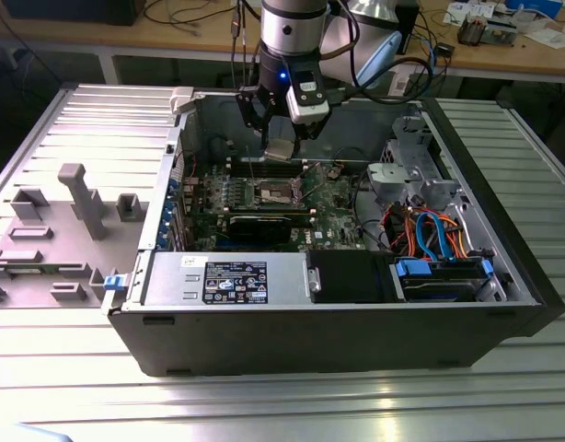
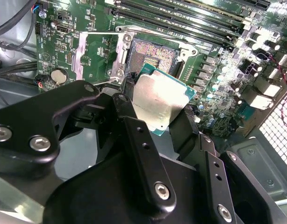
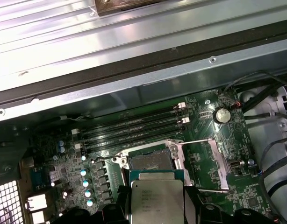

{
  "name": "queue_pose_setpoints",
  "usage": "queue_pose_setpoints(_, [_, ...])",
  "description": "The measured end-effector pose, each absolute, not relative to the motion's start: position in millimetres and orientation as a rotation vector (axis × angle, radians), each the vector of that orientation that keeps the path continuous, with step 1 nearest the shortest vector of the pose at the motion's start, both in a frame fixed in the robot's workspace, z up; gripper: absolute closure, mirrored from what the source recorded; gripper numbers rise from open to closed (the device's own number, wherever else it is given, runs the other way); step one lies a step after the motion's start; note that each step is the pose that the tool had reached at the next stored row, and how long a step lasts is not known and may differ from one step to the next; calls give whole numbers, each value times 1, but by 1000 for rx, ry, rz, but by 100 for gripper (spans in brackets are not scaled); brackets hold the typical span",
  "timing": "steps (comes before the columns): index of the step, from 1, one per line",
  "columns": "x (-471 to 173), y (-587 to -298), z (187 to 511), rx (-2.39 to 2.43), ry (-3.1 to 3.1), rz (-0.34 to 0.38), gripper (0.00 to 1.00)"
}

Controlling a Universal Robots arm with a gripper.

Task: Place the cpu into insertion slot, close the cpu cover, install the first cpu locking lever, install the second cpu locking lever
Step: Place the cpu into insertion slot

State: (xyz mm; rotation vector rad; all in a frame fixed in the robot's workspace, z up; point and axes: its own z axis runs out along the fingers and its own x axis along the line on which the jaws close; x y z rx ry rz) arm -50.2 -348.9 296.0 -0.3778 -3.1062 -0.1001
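Step in hand: placing the cpu. I have the black two-finger gripper closed part-way on the small flat square chip with the silvery metal top, the cpu, one finger on each opposite edge. The chip hangs clear of the board and appears tilted. Just beyond the fingertips lies the square, gold-tinged insertion slot, bare. The silvery sheet-metal cpu cover is swung open beside it. In my judgement, seating calls for levelling the chip and squaring it to the socket rim.
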Motion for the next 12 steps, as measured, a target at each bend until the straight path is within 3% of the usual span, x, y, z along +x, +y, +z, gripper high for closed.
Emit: queue_pose_setpoints(12, [-50,-349,296,-400,-3104,-100,45])
